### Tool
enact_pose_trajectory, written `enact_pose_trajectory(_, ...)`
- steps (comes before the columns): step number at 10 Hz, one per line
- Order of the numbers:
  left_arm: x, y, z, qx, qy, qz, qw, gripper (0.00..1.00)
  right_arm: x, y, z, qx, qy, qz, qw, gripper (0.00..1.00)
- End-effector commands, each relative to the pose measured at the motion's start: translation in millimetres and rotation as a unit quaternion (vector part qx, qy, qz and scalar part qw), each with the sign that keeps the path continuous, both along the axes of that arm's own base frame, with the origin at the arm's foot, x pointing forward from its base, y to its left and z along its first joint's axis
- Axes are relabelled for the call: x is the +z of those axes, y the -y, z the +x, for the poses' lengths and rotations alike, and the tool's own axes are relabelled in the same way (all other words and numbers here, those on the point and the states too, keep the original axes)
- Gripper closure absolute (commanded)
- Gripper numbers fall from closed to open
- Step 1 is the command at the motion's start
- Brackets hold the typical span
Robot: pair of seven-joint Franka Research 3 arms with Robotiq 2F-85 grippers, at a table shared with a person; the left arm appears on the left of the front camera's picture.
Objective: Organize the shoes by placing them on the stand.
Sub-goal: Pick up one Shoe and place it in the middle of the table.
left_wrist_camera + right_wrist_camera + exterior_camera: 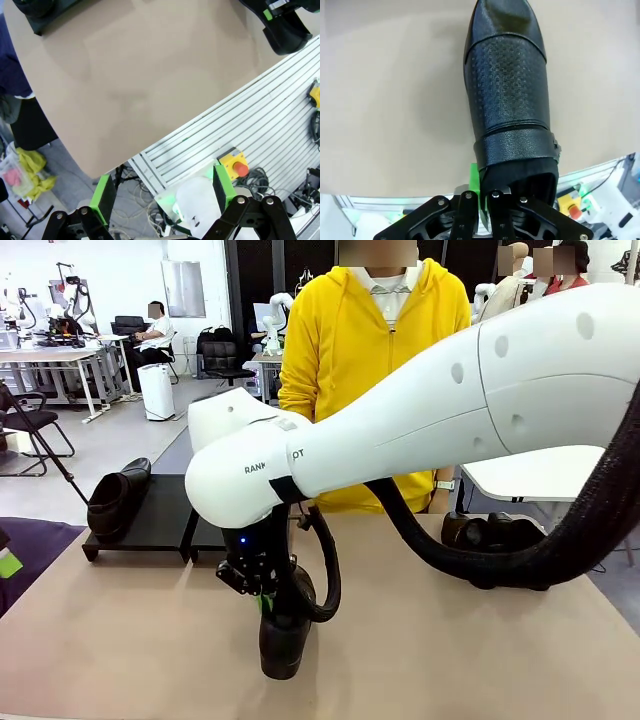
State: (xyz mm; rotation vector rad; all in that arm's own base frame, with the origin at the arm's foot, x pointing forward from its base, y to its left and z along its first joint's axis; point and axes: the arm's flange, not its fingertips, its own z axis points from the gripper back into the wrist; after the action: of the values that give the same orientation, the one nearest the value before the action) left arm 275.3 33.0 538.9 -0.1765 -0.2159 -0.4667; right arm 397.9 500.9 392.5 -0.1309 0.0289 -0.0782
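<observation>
— Where's the right gripper (262, 592)?
— I've got it pinched tight on the back rim of one shoe (507, 90), toe pointing down at the near middle of the table (450, 640).
— And the left?
— My left gripper (163, 197) hangs over the table's near edge, fingers wide apart. Another shoe (118, 498) lies on the stand (165, 520), far left. Two more shoes (495, 532) sit far right, beside the person (370, 330).

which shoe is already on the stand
the far-left shoe, lying on the black stand; the middle shoe is in the right pincer, and the two right shoes sit on the table
</observation>
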Motion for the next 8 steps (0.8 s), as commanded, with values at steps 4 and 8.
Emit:
enact_pose_trajectory(4,1,0,-1,0.004,-0.002,-0.005,1.000,0.00,-3,8,2,-0.007,0.008,0.017,1.000,0.25)
enact_pose_trajectory(8,1,0,-1,0.004,-0.002,-0.005,1.000,0.00,8,12,0,0.008,0.032,0.021,0.999,0.00)
